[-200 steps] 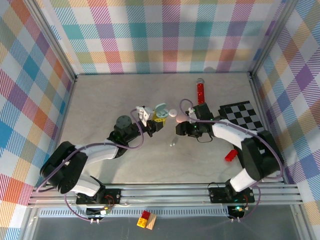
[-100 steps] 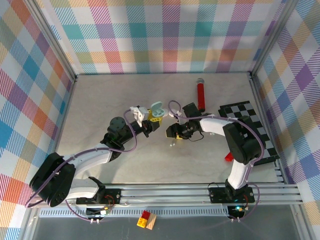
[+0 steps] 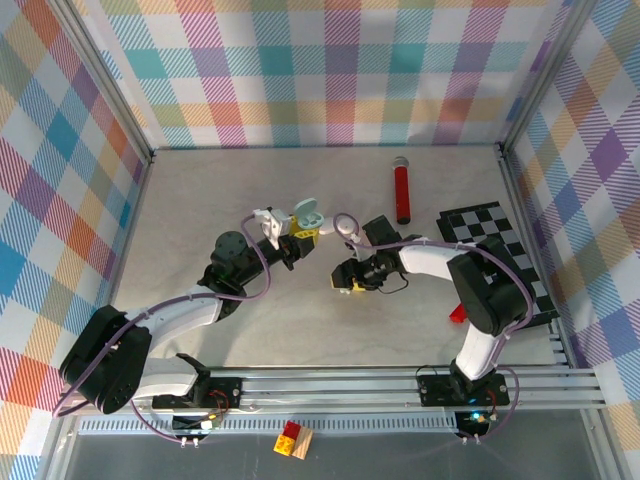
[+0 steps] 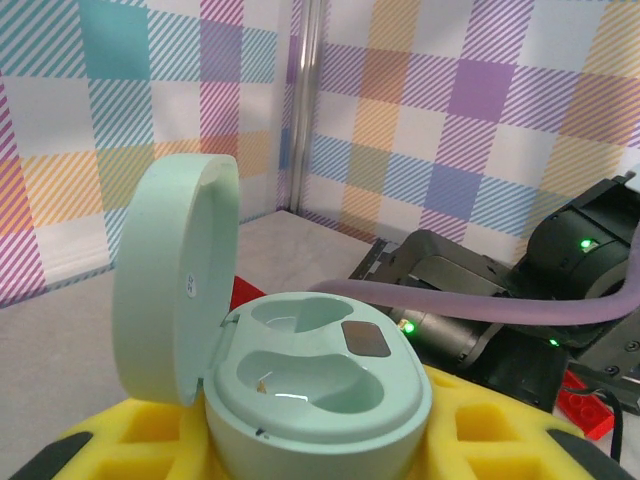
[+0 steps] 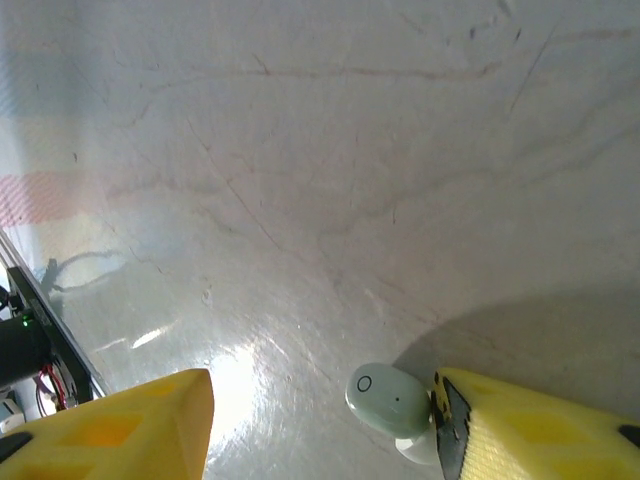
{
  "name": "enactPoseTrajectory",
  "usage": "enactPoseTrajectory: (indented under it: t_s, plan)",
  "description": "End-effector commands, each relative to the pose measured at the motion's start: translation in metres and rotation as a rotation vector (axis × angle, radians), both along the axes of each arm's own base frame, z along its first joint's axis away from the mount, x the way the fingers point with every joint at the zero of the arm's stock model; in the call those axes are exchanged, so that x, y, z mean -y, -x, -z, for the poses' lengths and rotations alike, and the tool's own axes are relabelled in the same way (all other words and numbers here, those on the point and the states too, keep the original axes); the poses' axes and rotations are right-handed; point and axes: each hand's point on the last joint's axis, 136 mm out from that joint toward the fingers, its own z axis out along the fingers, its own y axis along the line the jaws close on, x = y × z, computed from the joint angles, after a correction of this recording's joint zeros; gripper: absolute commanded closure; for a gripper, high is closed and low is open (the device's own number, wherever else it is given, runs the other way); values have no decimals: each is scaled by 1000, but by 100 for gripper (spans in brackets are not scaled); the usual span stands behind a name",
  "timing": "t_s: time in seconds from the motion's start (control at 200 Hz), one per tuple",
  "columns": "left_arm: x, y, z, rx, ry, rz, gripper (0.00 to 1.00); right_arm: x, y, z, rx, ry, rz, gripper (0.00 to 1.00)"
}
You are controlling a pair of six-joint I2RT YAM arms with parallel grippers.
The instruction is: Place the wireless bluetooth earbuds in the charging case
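The right gripper (image 5: 325, 425) is down at the table, jaws well apart and nothing clamped. An earbud (image 5: 390, 398) lies on the surface between the yellow fingers (image 5: 540, 435), touching the one on the right of the wrist view. Across from it, the left gripper (image 3: 300, 230) is closed on the case (image 4: 320, 390), with the lid (image 4: 175, 280) swung up and open.

Outward now: the table (image 5: 300, 150) is pale grey, marbled with thin dark veins and glossy enough to throw a patch of glare. A red cylinder (image 3: 402, 192) lies farther back, and a checkered mat (image 3: 495, 238) sits off to the right. Pastel plaid walls (image 3: 330, 70) close in on three sides, with metal posts (image 4: 305, 100) at the corners.

The earbud is tiny and rounded, pale mint with a small ring mark on top and a whiter bit beneath. The case is the same mint and pebble-shaped, with two moulded wells facing up and a dark square patch beside them.
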Motion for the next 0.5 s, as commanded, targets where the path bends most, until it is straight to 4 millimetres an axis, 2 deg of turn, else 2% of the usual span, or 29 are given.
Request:
enactPoseTrajectory:
  t_s: [0.0, 0.175, 0.365, 0.495]
  plan:
    - [-4, 1, -10, 29, 26, 4, 70, -2, 12, -10, 6, -7, -34, 42]
    - [-5, 0, -9, 30, 21, 2, 70, -5, 19, -13, 11, 6, -44, 45]
    - [-7, 0, -11, 32, 22, -6, 70, 5, 9, -11, 76, 93, -58, 45]
    - [-15, -5, -11, 23, 32, -32, 70, 5, 7, -20, 134, 91, -85, 44]
